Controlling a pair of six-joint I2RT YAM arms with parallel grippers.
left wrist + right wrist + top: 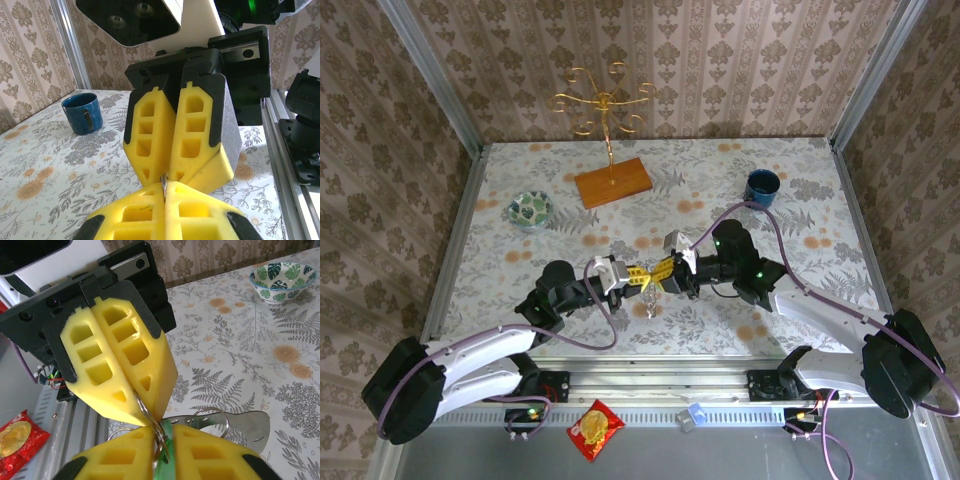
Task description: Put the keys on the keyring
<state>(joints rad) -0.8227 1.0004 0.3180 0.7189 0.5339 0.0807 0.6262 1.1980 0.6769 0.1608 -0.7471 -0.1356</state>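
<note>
yellow foam tips of both arms meet nose to nose over the middle of the table (850, 210) in the top view: left gripper (636, 275) and right gripper (661, 271) almost touch, and a grey metal tab (648, 300) dangles just under the junction. blue cup (761, 186), patterned bowl (530, 209) and gold wire stand (605, 105) are well apart, not involved

left wrist view: left jaws pressed together on a thin metal edge, taken to be the keyring (163, 183); the right gripper's tips sit just above it

right wrist view: right jaws nearly together, nipping a green-headed key (162, 467); the keyring's wire loop runs from the left tips into the right tips, the grey metal tab hangs behind. second key not made out

judgement: threading step. close the right pinch, then open the left to re-grip, let the right arm feed the key along the wire in small moves, no twisting; easing either pinch early risks dropping the lot
</note>
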